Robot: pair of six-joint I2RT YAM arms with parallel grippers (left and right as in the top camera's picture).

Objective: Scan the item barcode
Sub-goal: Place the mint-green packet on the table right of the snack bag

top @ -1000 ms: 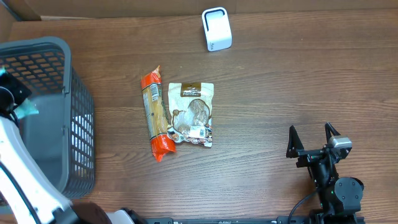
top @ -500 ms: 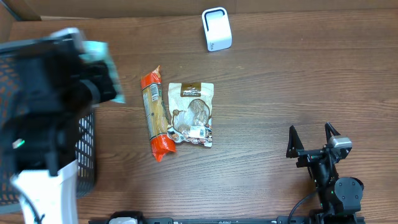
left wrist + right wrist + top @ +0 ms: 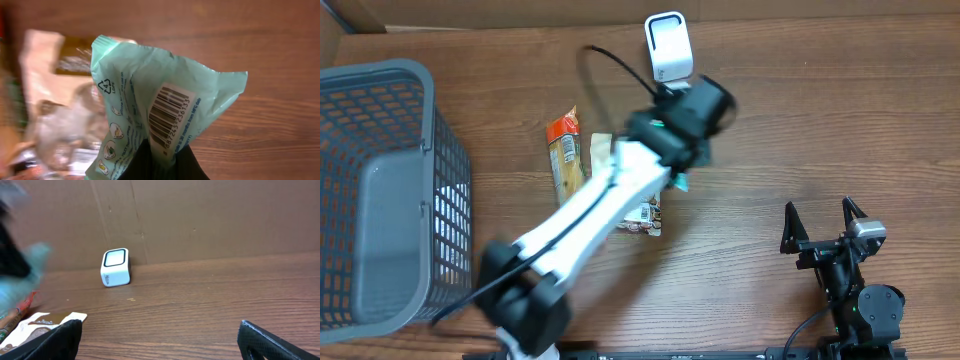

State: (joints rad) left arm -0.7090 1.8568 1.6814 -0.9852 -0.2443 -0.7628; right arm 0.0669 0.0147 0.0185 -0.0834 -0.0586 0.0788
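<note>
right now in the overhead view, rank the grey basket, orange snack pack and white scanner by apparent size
1. grey basket
2. orange snack pack, its lower end hidden under the left arm
3. white scanner, close to the pack's visible part

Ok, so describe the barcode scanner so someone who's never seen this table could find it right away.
On the wooden table, look to the far edge, against the cardboard wall. The scanner stands there, past the orange packet. It is the only white, upright box with rounded corners; the packet lies flat.
</note>
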